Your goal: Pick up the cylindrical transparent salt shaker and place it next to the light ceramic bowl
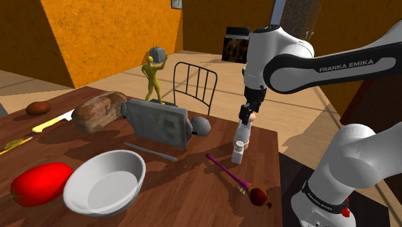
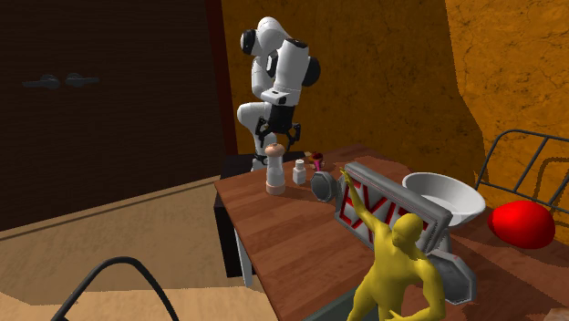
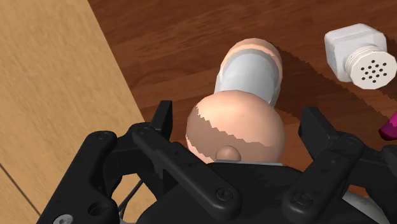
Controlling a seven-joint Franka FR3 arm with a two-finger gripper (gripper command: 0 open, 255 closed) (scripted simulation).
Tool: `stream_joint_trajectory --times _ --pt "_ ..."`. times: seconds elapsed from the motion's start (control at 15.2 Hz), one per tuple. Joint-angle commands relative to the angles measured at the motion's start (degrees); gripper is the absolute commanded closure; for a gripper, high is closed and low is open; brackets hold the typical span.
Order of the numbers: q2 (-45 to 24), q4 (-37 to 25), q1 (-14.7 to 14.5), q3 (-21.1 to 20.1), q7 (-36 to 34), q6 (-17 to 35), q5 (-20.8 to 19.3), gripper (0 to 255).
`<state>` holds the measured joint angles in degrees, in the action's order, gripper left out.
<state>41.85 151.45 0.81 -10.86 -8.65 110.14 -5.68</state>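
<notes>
I have the gripper (image 3: 236,121) right over the salt shaker (image 3: 251,67), its fingers (image 3: 163,118) spread wide on either side of the pinkish knob and not touching it. The shaker stands upright near the table (image 1: 193,193) corner on the stand (image 1: 293,187) side. It is just beside a small white shaker (image 3: 355,54) and well apart from the white bowl (image 1: 106,180).

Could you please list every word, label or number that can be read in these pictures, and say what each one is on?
"FRANKA EMIKA": on the arm, along its upper link, in the shoulder view.
Small print on the lower link: too small to read.
Red letters on the grey box, in the second exterior view: partly hidden, not readable.
</notes>
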Motion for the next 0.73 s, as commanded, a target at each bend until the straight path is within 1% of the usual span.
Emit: stream_joint_trajectory --times 0.0,0.13,0.2,0.66 --pt "0.0 0.0 0.0 0.0 0.0 0.0 0.0 0" --pt "0.0 0.0 0.0 0.0 0.0 0.0 0.0 0" --pt "0.0 0.0 0.0 0.0 0.0 0.0 0.0 255" --pt "0.0 0.0 0.0 0.0 0.0 0.0 0.0 255"
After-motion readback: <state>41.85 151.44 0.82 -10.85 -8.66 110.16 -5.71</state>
